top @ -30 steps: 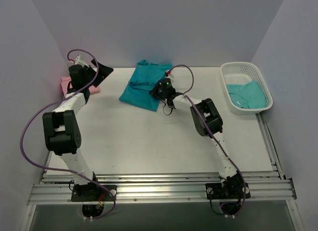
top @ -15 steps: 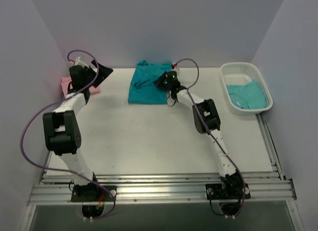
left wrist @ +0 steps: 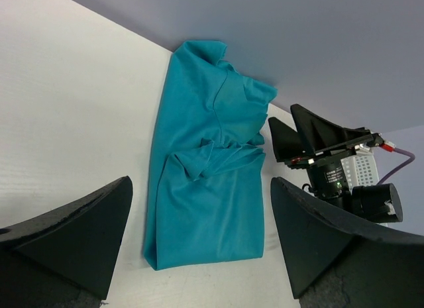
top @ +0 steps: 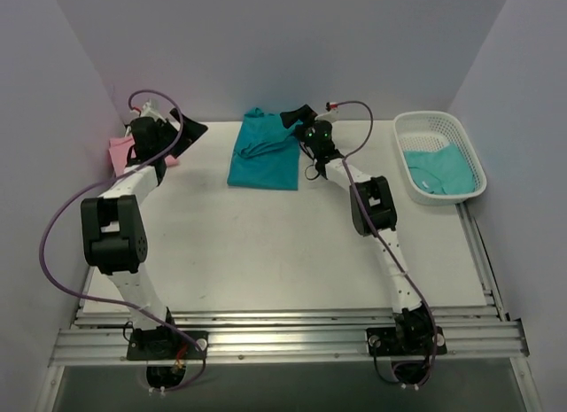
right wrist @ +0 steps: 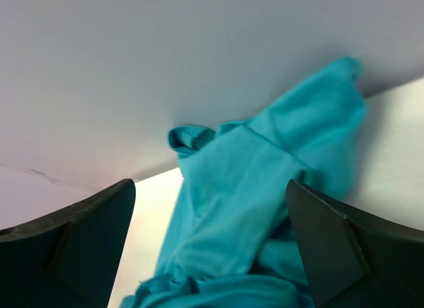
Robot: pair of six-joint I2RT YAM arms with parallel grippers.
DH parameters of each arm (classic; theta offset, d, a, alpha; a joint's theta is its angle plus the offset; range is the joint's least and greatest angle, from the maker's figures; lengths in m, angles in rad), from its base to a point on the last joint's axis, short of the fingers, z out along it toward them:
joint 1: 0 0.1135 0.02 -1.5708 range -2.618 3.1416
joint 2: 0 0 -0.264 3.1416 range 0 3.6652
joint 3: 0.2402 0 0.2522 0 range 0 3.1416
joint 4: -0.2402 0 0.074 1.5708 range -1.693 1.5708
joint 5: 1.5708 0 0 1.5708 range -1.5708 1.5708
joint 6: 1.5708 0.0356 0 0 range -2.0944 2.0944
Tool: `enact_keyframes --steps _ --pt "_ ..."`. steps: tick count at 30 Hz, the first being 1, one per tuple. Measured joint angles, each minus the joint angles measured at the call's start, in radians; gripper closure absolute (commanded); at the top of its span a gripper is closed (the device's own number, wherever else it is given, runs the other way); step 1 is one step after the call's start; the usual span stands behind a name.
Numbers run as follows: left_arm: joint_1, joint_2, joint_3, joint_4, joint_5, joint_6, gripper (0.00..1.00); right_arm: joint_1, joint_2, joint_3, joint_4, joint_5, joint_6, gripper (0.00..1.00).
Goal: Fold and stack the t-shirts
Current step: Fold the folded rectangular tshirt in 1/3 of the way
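Just to the left of the left hand, which is spread open and empty, a pink t-shirt lies small, seemingly folded. Between the hands a teal t-shirt rests roughly folded on the counter. The right hand, open too, hovers at its far corner. To its right a basket holds more teal shirts, so I'd judge most folding and all stacking remain.

Bare table at frame centre offered open passage. Obstacles stood along the upper edge: pink t-shirt at left, teal t-shirt at centre, mesh basket at right
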Motion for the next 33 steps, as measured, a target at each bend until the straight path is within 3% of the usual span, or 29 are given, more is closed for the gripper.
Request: enact_keyframes --steps 8,13,14,15,17,18,20,21,23,24,28,33 --pt "-0.059 -0.001 -0.010 -0.004 -0.026 0.003 0.06 -0.058 -0.454 -0.722 0.202 0.053 -0.051 0.04" --pt "-0.154 -0.002 -0.048 -0.018 -0.037 0.016 0.06 -0.043 -0.749 -1.013 0.316 0.089 -0.064 0.09" --pt "-0.170 0.002 -0.048 -0.020 -0.037 0.022 0.04 -0.036 -0.796 -1.058 0.338 0.096 -0.066 0.12" --pt "-0.186 0.008 -0.044 -0.021 -0.037 0.029 0.02 -0.029 -0.839 -1.100 0.355 0.103 -0.067 0.29" --pt "-0.209 0.035 -0.020 -0.023 -0.037 0.039 0.00 -0.017 -0.904 -1.175 0.385 0.110 -0.069 0.44" --pt "-0.218 0.058 -0.002 -0.025 -0.037 0.042 0.08 -0.012 -0.926 -1.211 0.392 0.112 -0.065 0.60" --pt "-0.229 0.113 0.039 -0.024 -0.038 0.051 0.16 -0.003 -0.950 -1.269 0.399 0.117 -0.057 0.70" --pt "-0.232 0.141 0.058 -0.027 -0.037 0.055 0.27 -0.002 -0.954 -1.300 0.400 0.117 -0.052 0.79" --pt "-0.236 0.204 0.090 -0.032 -0.038 0.056 0.38 -0.002 -0.954 -1.346 0.390 0.121 -0.046 0.86" --pt "-0.237 0.232 0.104 -0.034 -0.037 0.058 0.47 -0.003 -0.954 -1.367 0.383 0.124 -0.042 0.87" --pt "-0.240 0.341 0.171 -0.055 -0.031 0.055 0.64 -0.005 -0.955 -1.422 0.373 0.130 -0.035 0.90" --pt "-0.251 0.422 0.237 -0.065 -0.023 0.055 0.64 -0.005 -0.964 -1.430 0.373 0.134 -0.033 0.91"
